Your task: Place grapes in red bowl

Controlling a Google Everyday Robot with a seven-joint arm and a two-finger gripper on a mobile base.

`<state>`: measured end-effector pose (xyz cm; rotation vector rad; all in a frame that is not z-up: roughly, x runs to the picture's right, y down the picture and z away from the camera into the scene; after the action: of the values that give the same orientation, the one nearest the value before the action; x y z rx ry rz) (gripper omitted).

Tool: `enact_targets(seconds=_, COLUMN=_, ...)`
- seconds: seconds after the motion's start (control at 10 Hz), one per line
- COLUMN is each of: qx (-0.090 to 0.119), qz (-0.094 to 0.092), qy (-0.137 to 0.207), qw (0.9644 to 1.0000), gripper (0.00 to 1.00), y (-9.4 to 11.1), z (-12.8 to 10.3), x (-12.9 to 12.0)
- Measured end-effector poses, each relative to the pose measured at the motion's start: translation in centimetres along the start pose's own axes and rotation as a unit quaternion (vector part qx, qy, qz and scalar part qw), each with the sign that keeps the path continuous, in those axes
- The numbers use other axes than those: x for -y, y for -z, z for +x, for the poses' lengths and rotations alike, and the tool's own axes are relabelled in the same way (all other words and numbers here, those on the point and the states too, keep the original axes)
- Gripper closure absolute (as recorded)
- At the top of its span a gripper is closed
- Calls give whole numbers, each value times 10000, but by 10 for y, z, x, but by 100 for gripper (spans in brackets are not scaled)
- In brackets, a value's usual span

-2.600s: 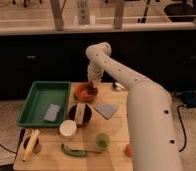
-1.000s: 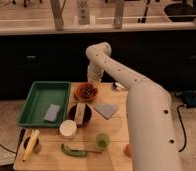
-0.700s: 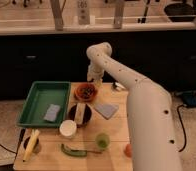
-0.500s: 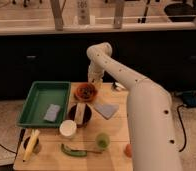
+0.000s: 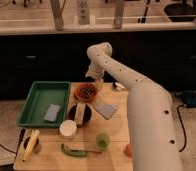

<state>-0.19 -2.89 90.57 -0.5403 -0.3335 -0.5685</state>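
Grapes (image 5: 86,92) look like they're sitting inside the red bowl (image 5: 78,95) on the desk (image 5: 50,143). The gripper (image 5: 96,80) hangs just behind the bowl's far rim, and I can't tell if it's open or closed. If it backs off too low it could clip the rim and dump them.

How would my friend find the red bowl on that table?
Find the big green tray on the left of the wooden table. The red bowl sits just off its upper right corner, near the tool. It's reddish-orange with dark grapes inside, unlike the blackish bowl nearer the camera.
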Motion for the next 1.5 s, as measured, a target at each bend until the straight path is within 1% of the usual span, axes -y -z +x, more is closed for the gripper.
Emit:
enact_targets(seconds=0.4, qx=48, qz=0, qy=16, qw=10000, gripper=20, y=-1, z=2, x=-1)
enact_targets(seconds=0.7, qx=74, qz=42, qy=36, qw=10000, gripper=20, y=-1, z=4, x=-1)
enact_targets(seconds=1.1, qx=71, qz=77, qy=111, qw=9999, gripper=20, y=-1, z=2, x=5)
enact_targets(seconds=1.5, qx=70, qz=76, qy=106, qw=9999, gripper=20, y=-1, z=3, x=4)
